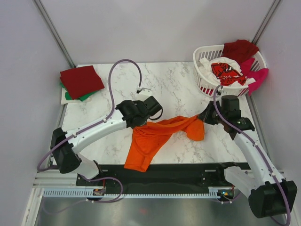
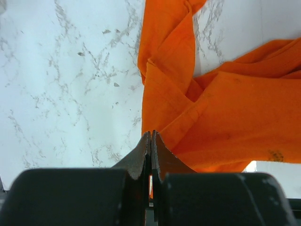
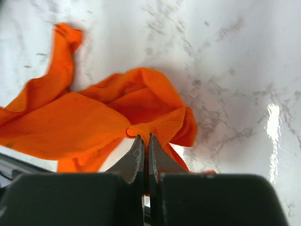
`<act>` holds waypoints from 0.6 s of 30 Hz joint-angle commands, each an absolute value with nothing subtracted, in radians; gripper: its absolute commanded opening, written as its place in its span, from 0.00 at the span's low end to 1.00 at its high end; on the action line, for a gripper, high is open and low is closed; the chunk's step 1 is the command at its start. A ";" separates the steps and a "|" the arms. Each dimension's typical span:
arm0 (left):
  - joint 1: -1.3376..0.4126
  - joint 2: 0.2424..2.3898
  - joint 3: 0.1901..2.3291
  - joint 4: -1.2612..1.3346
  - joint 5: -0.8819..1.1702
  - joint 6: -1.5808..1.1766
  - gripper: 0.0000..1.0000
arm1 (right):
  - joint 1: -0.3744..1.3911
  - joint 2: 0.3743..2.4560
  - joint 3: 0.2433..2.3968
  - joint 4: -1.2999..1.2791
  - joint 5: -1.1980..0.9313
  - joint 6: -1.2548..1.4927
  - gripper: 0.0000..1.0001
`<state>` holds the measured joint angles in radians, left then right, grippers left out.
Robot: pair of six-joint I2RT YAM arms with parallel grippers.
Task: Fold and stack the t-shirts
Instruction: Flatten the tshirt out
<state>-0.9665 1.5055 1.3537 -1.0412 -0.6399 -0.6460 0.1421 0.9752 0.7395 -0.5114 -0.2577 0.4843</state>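
Orange t-shirt [image 1: 155, 136]: soft, light, limp; I judge hems the best hold; left gripper [image 2: 151, 141] and right gripper [image 3: 145, 141] each clenched on its bunched edge.

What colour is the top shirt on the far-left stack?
The folded cloth t-shirt is dark red, clearest in top external view.

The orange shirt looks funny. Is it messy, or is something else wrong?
Yes. The orange t-shirt is bunched and twisted like a rope between the left gripper and the right gripper, which both pinch it, instead of lying flat. A magenta shirt also hangs over the laundry basket rim.
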 commanded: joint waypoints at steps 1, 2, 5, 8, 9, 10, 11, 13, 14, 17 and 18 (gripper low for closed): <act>-0.973 1.396 1.501 -1.120 -0.765 -0.635 0.02 | 0.150 0.893 0.929 -0.499 -0.371 0.425 0.00; -0.980 1.384 1.532 -1.132 -0.788 -0.599 0.02 | 0.152 0.884 1.021 -0.503 -0.470 0.381 0.00; -1.021 1.348 1.685 -1.212 -0.854 -0.530 0.02 | 0.196 0.864 1.219 -0.564 -0.486 0.345 0.00; -1.074 1.338 1.885 -1.301 -0.919 -0.477 0.02 | 0.198 0.831 1.383 -0.558 -0.532 0.354 0.00; -1.087 1.335 1.982 -1.310 -0.925 -0.456 0.02 | 0.198 0.818 1.428 -0.552 -0.540 0.339 0.00; -1.101 1.328 2.026 -1.316 -0.928 -0.437 0.02 | 0.199 0.816 1.474 -0.554 -0.551 0.324 0.00; -1.130 1.316 2.064 -1.315 -0.924 -0.402 0.02 | 0.215 0.818 1.564 -0.558 -0.566 0.307 0.00; -1.161 1.302 2.175 -1.309 -0.923 -0.367 0.02 | 0.224 0.819 1.639 -0.558 -0.594 0.279 0.00; -1.167 1.290 2.210 -1.293 -0.917 -0.327 0.02 | 0.224 0.821 1.705 -0.558 -0.598 0.275 0.00; -1.172 1.237 2.307 -1.240 -0.890 -0.240 0.02 | 0.222 0.824 1.802 -0.551 -0.612 0.259 0.00; -1.172 1.218 2.318 -1.183 -0.867 -0.210 0.02 | 0.222 0.819 1.821 -0.545 -0.618 0.256 0.00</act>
